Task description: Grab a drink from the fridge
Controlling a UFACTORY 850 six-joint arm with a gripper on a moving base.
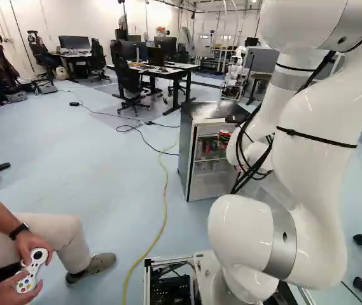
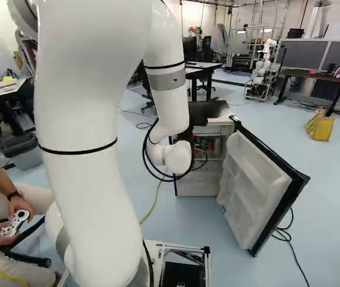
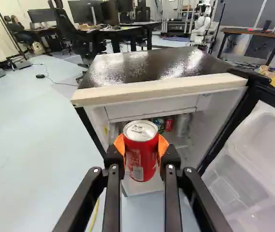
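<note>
Partly hidden behind the arm's white wrist, my gripper (image 2: 186,133) is at the fridge's front in the right base view. In the wrist view the gripper (image 3: 141,150) is shut on an upright red can (image 3: 141,157), with orange pads on both sides. The can is in front of the open fridge (image 3: 147,65), below its top edge. Behind it, a smaller-looking red can (image 3: 169,123), a silver can (image 3: 182,124) and a green one (image 3: 158,124) stand inside. The fridge door (image 2: 256,185) hangs wide open on the right.
A seated person's hands hold a controller (image 1: 33,270) at the left of the left base view. A yellow cable (image 1: 164,210) runs over the floor towards the fridge. Desks (image 1: 168,71) and chairs stand beyond; another robot (image 2: 265,57) is at the back.
</note>
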